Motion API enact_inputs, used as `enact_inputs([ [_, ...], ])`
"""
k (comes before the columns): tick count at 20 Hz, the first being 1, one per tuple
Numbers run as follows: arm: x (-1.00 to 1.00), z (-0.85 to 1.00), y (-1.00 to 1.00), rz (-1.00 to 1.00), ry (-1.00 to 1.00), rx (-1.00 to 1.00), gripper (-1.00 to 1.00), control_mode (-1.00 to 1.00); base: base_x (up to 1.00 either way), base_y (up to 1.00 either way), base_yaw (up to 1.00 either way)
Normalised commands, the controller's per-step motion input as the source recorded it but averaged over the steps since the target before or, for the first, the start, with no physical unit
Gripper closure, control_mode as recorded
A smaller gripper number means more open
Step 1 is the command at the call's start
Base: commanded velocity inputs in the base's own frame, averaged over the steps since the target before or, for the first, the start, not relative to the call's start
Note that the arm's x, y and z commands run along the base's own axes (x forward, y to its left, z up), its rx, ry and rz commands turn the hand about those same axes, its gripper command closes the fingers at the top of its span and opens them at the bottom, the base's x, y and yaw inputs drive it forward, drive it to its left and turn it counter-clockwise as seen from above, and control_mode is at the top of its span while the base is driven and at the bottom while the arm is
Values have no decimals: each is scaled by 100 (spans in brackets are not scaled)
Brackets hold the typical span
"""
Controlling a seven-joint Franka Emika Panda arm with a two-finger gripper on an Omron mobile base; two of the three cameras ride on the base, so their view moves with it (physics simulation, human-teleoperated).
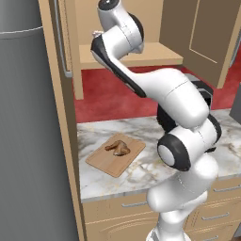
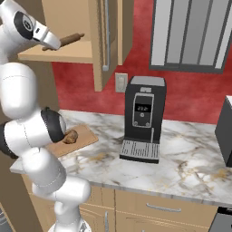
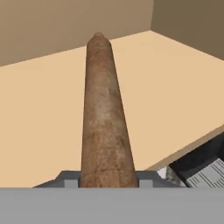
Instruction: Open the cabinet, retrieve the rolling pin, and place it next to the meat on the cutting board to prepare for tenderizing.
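The cabinet (image 1: 207, 33) stands open, its shelf (image 1: 155, 57) bare on the right. The arm reaches up into it. My gripper (image 3: 107, 177) is shut on the rolling pin (image 3: 105, 113), a brown wooden cylinder that points away from the hand over the tan shelf (image 3: 175, 87). From the right base view the rolling pin (image 2: 69, 40) sticks out of the gripper (image 2: 50, 44), tilted up just above the shelf edge. Down on the counter the meat (image 1: 118, 148) lies on the cutting board (image 1: 110, 164), also seen partly behind the arm as the meat (image 2: 70, 136) and the cutting board (image 2: 84, 137).
A black coffee machine (image 2: 142, 118) stands on the marble counter (image 2: 181, 167) right of the board. A tall grey fridge (image 1: 28, 132) fills the left side. The open cabinet door (image 2: 106, 36) hangs over the counter. A dark appliance (image 2: 225, 131) sits at far right.
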Motion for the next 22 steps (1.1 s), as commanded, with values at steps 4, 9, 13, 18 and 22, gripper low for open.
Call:
enact_inputs([
  [4, -99, 0, -11, 0, -19, 0, 100, -100, 0, 0, 0],
  [9, -99, -8, -30, 0, -8, 0, 100, -100, 0, 0, 0],
  [13, -98, -24, -35, 0, 0, 0, 100, -100, 0, 0, 0],
  [18, -95, -42, -13, 0, 6, 0, 100, -100, 0, 0, 0],
  [22, -93, -50, 0, 0, 10, 0, 100, -100, 0, 0, 0],
])
